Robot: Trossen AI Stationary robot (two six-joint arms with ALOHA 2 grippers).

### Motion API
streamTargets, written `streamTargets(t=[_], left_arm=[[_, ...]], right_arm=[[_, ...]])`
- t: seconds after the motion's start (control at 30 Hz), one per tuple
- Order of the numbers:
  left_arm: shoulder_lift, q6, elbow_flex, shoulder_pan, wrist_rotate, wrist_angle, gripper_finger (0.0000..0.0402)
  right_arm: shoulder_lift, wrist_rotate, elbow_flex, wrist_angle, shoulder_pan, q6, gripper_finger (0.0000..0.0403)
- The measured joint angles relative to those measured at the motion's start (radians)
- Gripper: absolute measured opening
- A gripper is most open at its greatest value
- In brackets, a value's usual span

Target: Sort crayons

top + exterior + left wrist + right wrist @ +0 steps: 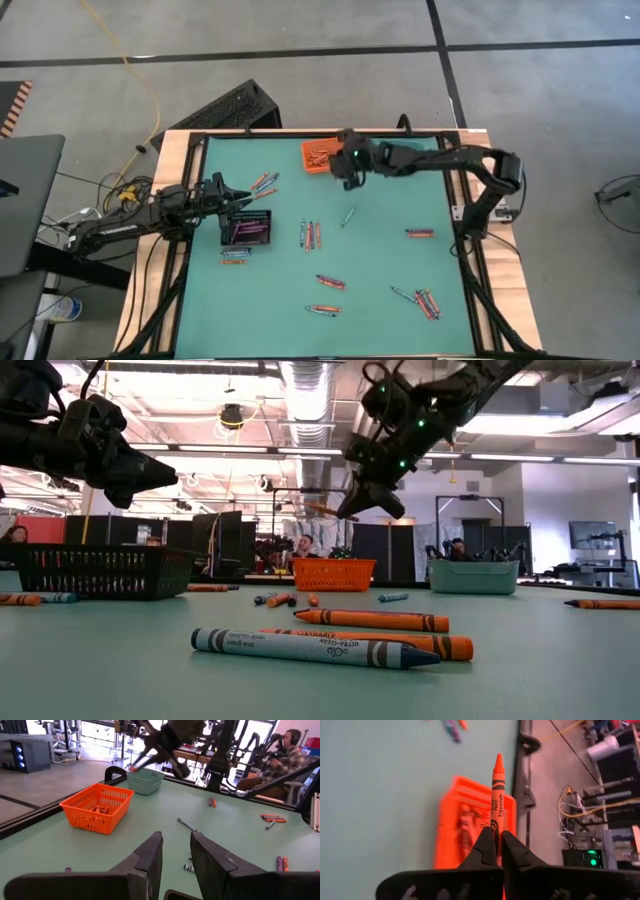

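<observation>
Nearest the low camera, a blue crayon [315, 649] lies on the green counter [120, 670] with an orange one just behind it; more crayons are scattered across the counter in the high view. The right end effector [495, 836] is pinched shut on an orange crayon [496, 795], gripping its lower end so most of the stick and the tip stand clear ahead of the fingers. It hangs above the orange bin [318, 155] at the far edge, which already holds orange sticks. The left end effector [175, 852] waits by the black bin [247, 228] on the counter's left side, its fingers parted slightly with nothing between them. A teal bin [145, 780] stands beyond the orange one in the left wrist view.

Crayons look light, stiff and waxy: a paper sleeve should give decent grip, but the round body may roll or swivel between flat pads. Probably brittle under a hard squeeze, so a grip near mid-length, across the wrapper, seems safest.
</observation>
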Motion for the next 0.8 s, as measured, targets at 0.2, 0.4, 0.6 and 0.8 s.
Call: streamTargets(t=[0.2, 0.4, 0.6, 0.8], left_arm=[[0.0, 0.0, 0.0, 0.0, 0.0, 0.0, 0.0089], [0.0, 0.0, 0.0, 0.0, 0.0, 0.0, 0.0089], [0.001, 0.0, 0.0, 0.0, 0.007, -0.001, 0.0089], [0.001, 0.0, 0.0, 0.0, 0.008, -0.001, 0.0089]], right_arm=[[0.006, -0.056, 0.0, 0.062, -0.086, -0.033, 0.0019], [0.095, -0.057, 0.002, 0.207, -0.106, -0.043, 0.0058], [0.128, 0.02, 0.015, 0.228, -0.094, -0.051, 0.0077], [0.108, 0.019, 0.109, 0.018, -0.089, 0.055, 0.0083]])
